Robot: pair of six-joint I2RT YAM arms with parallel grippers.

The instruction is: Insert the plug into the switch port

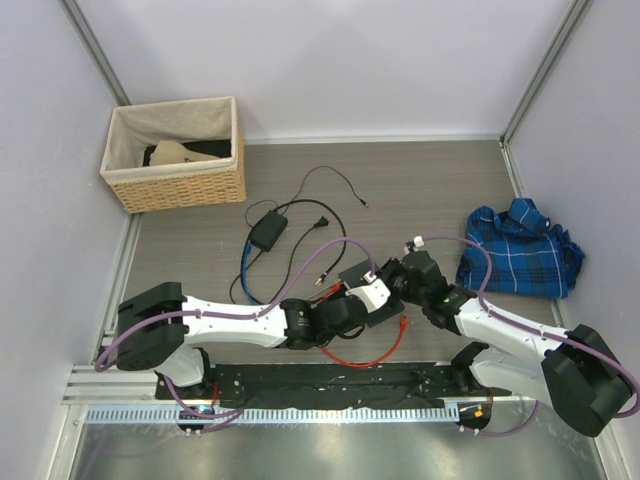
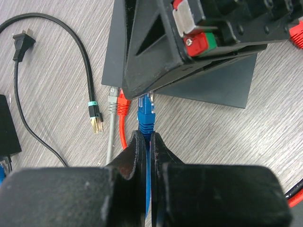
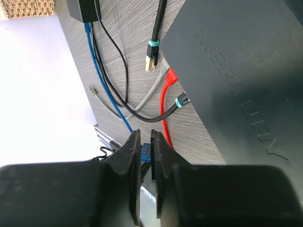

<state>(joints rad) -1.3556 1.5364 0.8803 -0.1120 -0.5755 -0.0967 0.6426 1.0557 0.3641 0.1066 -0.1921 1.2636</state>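
Where the plug (image 2: 146,116) lies: blue, at the near edge of the switch (image 2: 218,87), just right of a red one. Its front end is hidden under the right gripper (image 3: 146,139), so I cannot tell whether it is seated in a port.
switch: a flat dark box lying at mid-table on the grey wood-grain table (image 1: 420,180), where the two wrists meet. The right wrist view shows raised lettering, MERCURY, on its top.
left gripper (image 2: 147,138): narrow, with the fingers clamped on the blue lead just behind the plug's boot and pointing at the switch's edge.
right gripper: the gap is narrow and a blue piece shows in it. I cannot tell whether the fingers grip that piece or it only lies beyond them. In the left wrist view the gripper's black body hangs over the switch.
neighbouring plugs: a grey plug (image 2: 112,101) and a red plug (image 2: 123,105) sit side by side against the same edge of the switch.
black lead (image 2: 95,118): it has a gold tip and a teal band, and lies loose on the table, apart from the switch.
mains plug (image 2: 22,40): black and two-pronged, it lies on the table farther left in the left wrist view.
power brick (image 1: 267,232): black with cords, beyond the switch and to its left.
cloth (image 1: 520,250): blue plaid, crumpled, on the table to the right of the switch.
basket (image 1: 175,180): woven and lined, at the far left corner.
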